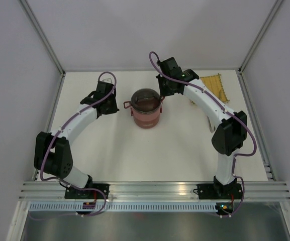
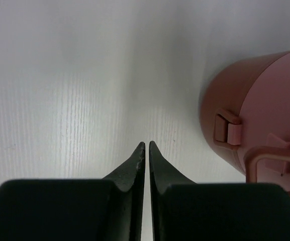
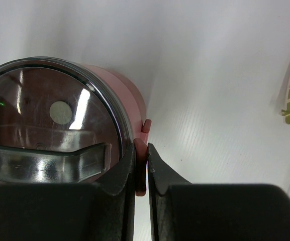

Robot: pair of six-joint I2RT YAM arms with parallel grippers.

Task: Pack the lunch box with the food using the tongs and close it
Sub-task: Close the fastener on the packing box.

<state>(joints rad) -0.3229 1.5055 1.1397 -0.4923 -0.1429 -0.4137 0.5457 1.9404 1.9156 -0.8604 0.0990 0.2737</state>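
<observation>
Left hand [image 2: 147,145] clenched and empty over the desk [image 2: 59,90], beside the lunch box [image 2: 265,95]. Right hand [image 3: 140,150] grasps the box's red side handle [image 3: 146,125].

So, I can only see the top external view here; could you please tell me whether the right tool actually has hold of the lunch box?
Observer: Yes. The right wrist view shows the right tool shut on a red loop handle on the side wall of the lunch box.
Operator: Thank you. Is the left tool carrying anything?
Observer: No. In its wrist view the left tool is shut and empty over bare table, not touching the box.
Operator: And is the box covered?
Observer: Yes. A glossy lid with a pale centre knob sits on top, and a flat steel strip lies across it.
</observation>
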